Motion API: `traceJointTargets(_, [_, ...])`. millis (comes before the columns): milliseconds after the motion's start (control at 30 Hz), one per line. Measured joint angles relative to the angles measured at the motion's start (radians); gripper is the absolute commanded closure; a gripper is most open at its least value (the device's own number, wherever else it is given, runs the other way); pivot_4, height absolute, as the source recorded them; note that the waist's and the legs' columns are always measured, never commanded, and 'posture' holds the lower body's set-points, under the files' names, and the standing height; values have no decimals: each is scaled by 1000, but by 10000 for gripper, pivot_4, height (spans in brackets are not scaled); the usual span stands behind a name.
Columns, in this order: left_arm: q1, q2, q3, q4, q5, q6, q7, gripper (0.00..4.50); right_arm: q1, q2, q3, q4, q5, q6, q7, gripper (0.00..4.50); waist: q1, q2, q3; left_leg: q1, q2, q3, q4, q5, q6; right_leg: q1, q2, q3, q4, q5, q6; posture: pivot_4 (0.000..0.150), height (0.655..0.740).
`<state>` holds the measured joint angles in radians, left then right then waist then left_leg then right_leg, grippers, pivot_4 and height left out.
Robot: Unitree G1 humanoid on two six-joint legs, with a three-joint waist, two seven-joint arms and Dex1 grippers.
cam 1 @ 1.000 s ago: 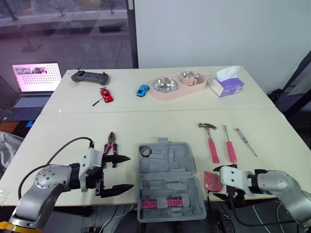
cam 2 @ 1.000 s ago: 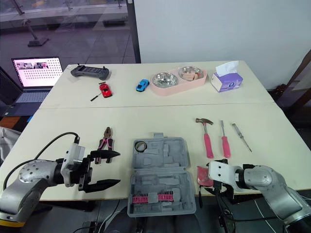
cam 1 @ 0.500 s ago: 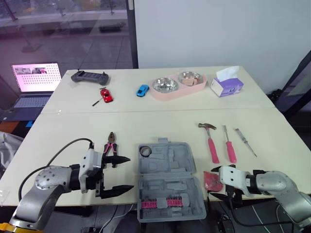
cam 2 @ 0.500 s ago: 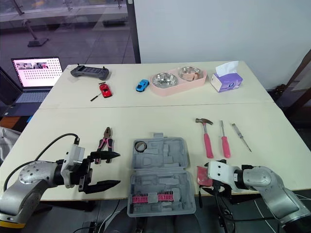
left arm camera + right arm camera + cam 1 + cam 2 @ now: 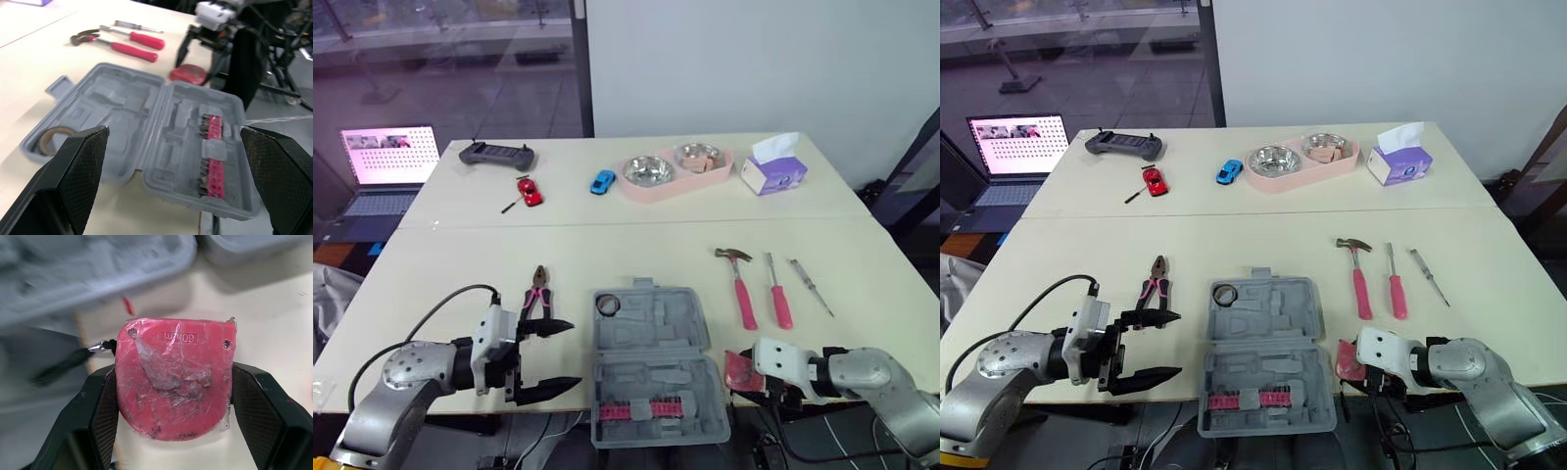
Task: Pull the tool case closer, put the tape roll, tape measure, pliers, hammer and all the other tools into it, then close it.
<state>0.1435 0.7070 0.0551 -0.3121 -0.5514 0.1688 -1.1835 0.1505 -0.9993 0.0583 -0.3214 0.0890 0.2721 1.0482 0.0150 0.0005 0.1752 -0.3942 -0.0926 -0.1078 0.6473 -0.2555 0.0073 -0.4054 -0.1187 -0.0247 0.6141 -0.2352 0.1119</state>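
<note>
Tool case [image 5: 651,362] is lying open flat at the near edge of the table [image 5: 607,250], roughly in the middle. Its nearer half, the one with the pink bit strip [image 5: 651,408], looks like it pokes out a little past the table edge. The tape roll [image 5: 607,305] is already sitting in the far-left corner of the case.

Left hand [image 5: 573,352] hovers at the near edge just left of the case, fingers spread wide and pointing at it, nothing in it. The pliers [image 5: 538,289] lie just beyond that hand, close to the case's left side but not touching it.

Right hand [image 5: 176,372] is down at the near edge on the other side, fingers pressed against both flanks of the red tape measure [image 5: 739,367]. The measure rests on the table just beside the case's right wall, with hardly any table left before the drop.

Hammer [image 5: 736,284], red-handled screwdriver [image 5: 775,294] and thin screwdriver [image 5: 811,286] lie side by side to the right of the case, the first two with handles toward the robot and the thin one with its tip toward it, apart from each other and from the case.

Room-wise, there's a wide bare band of table beyond the case, and bare table left of the pliers. The laptop [image 5: 386,162], controller [image 5: 496,155], two toy cars [image 5: 527,190], pink bowl stand [image 5: 675,188] and tissue box [image 5: 773,174] are all well off at the far end
</note>
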Motion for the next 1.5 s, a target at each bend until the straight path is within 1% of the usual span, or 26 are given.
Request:
traceJointTargets(100, [-11, -3, 1, 0, 2, 2, 22, 0, -88, -79, -41, -108, 69, 109, 63, 16961, -3, 0, 0, 0, 1, 0, 0, 0, 0, 0, 0, 0, 0, 0, 0, 1500, 7370])
traceJointTargets(200, [-50, -16, -5, 6, 12, 6, 44, 0, -321, -122, -3, -159, 126, 251, 135, 16961, -3, 1, 1, 0, 1, 0, -1, 0, 0, -1, 0, -1, 0, 0, 0, 1500, 7370])
traceJointTargets(300, [-74, -22, -7, 18, 18, 24, 62, 0, -519, -118, 85, -175, 150, 332, 206, 16961, -1, 0, 1, -2, 1, -1, -1, -1, -1, -3, 0, -2, -1, 0, 0, 1500, 7370])
traceJointTargets(367, [-88, -22, -7, 25, 19, 41, 74, 0, -671, -78, 199, -161, 137, 376, 259, 16961, -3, -1, 2, -4, 1, 0, -1, -1, -1, -5, 0, -3, -1, 0, 0, 1500, 7370])
traceJointTargets(433, [-114, -23, -12, 33, 20, 48, 77, 0, -789, -7, 325, -118, 84, 398, 287, 16961, -4, -1, 2, -5, 1, 0, -1, -1, -1, -6, 0, -4, -1, 0, 1, 1500, 7370])
traceJointTargets(533, [-115, -24, -11, 42, 24, 48, 81, 0, -852, 61, 451, -30, 8, 400, 292, 16961, -1, -2, 2, -8, -1, -1, -1, -1, -1, -8, 0, -4, 0, 2, 3, 1500, 7370])
traceJointTargets(633, [-118, -34, -8, 58, 28, 46, 93, 0, -949, 163, 551, 108, -94, 355, 273, 16961, -5, -2, 2, -12, -1, 0, 0, 1, -4, -13, 1, -4, 1, 4, 2, 1500, 7370])
traceJointTargets(767, [-95, -38, -2, 56, 29, 39, 101, 0, -1017, 202, 618, 231, -200, 261, 277, 16961, -3, -2, 2, -13, -1, -1, 0, 3, -7, -16, 1, -4, 4, 5, 1, 1500, 7370])
traceJointTargets(900, [-70, -43, 5, 55, 29, 36, 109, 0, -1035, 228, 650, 311, -272, 230, 303, 16961, -5, -2, 2, -13, -1, -1, 0, 3, -7, -17, 2, -4, 5, 5, 0, 1500, 7370])
traceJointTargets(1100, [-69, -45, 7, 55, 29, 18, 117, 0, -1036, 247, 679, 330, -337, 212, 346, 16961, -5, -2, 2, -13, -1, -1, 0, 4, -8, -18, 3, -4, 6, 6, 0, 1500, 7370])
traceJointTargets(1233, [-62, -60, 7, 55, 33, -1, 118, 0, -1042, 281, 713, 355, -397, 246, 368, 16961, -8, -2, 2, -13, 0, -1, 0, 4, -8, -19, 4, -3, 6, 6, 0, 1500, 7370])
traceJointTargets(1500, [-60, -64, 6, 56, 41, -5, 115, 0, -1042, 322, 719, 409, -478, 267, 360, 16961, -9, -2, 2, -13, 0, -1, 0, 4, -9, -19, 5, -3, 8, 6, -1, 1500, 7370])
